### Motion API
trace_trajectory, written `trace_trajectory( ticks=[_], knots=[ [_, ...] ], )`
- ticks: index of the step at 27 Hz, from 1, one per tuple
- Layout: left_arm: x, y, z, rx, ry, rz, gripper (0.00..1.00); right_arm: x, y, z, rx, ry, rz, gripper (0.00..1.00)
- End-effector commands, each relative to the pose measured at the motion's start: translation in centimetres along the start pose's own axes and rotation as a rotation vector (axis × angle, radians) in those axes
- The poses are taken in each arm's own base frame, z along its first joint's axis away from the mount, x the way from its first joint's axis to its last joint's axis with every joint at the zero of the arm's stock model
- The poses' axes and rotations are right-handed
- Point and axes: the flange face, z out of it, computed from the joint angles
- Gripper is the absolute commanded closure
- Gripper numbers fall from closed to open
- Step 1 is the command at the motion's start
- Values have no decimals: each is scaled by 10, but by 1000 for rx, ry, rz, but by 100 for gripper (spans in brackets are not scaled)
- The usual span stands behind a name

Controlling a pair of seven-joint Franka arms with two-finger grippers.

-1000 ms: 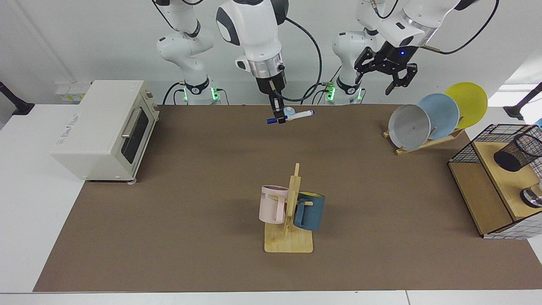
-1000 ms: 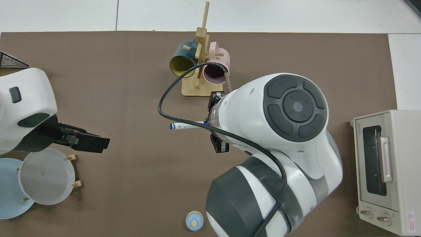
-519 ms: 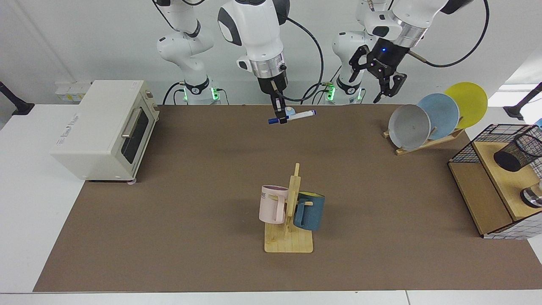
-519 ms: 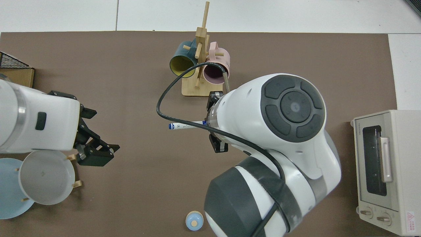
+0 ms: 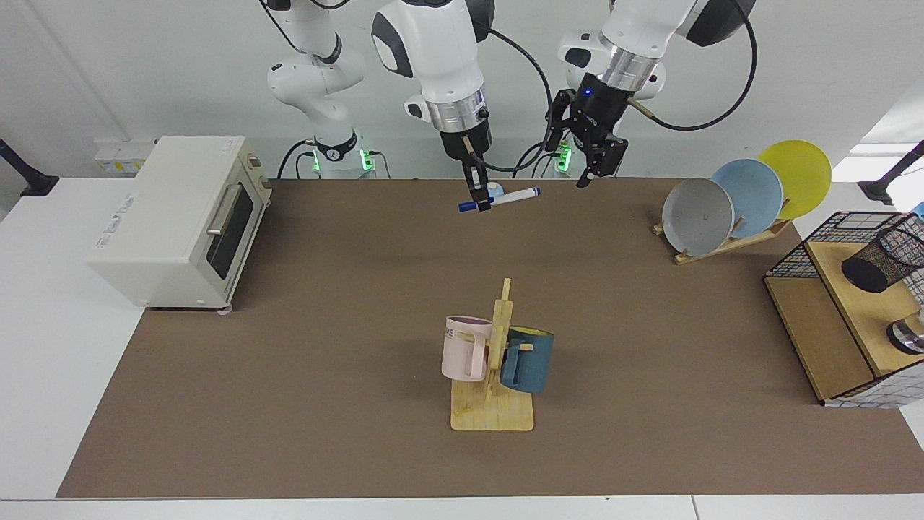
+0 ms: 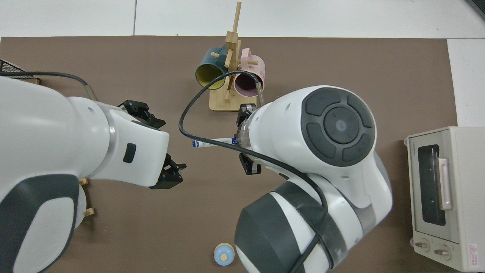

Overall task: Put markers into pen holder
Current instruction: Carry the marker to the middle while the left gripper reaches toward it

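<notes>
The marker (image 5: 514, 196) is white with blue ends and hangs nearly level above the far middle of the brown mat. My right gripper (image 5: 478, 199) points down and is shut on it near one end. From above, the marker (image 6: 210, 143) sticks out from under the right arm toward my left gripper (image 6: 172, 146). In the facing view my left gripper (image 5: 577, 162) hangs open and empty, a short way from the marker's free end. The pen holder (image 5: 877, 260), a black mesh cup, stands on a wooden shelf at the table's edge, far from both grippers.
A wooden mug rack (image 5: 494, 404) with a pink and a blue mug stands mid-mat. A toaster oven (image 5: 180, 217), a plate rack (image 5: 722, 209), a black wire basket (image 5: 794, 263), a shiny metal object (image 5: 909, 336) and a small pale-blue knob (image 6: 223, 254) are also there.
My left arm has swung from above the plate rack toward the middle, bringing its open gripper close to the marker. The right gripper with the marker has barely shifted.
</notes>
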Motion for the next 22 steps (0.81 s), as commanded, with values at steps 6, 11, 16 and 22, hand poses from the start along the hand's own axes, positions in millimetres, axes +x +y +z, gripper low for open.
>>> trace_trajectory(
  ticks=[6, 11, 16, 22],
  knots=[
    [14, 19, 21, -3, 25, 63, 11, -23, 10, -1, 29, -7, -75, 100],
    [17, 25, 30, -14, 15, 83, 14, -26, 13, 0, 25, -6, -101, 100],
    [26, 34, 39, -26, 7, 101, 13, -26, 14, -1, 22, -2, -128, 100],
    [28, 33, 42, -23, 12, 94, 14, -27, 15, -2, 19, 1, -153, 100]
  ],
)
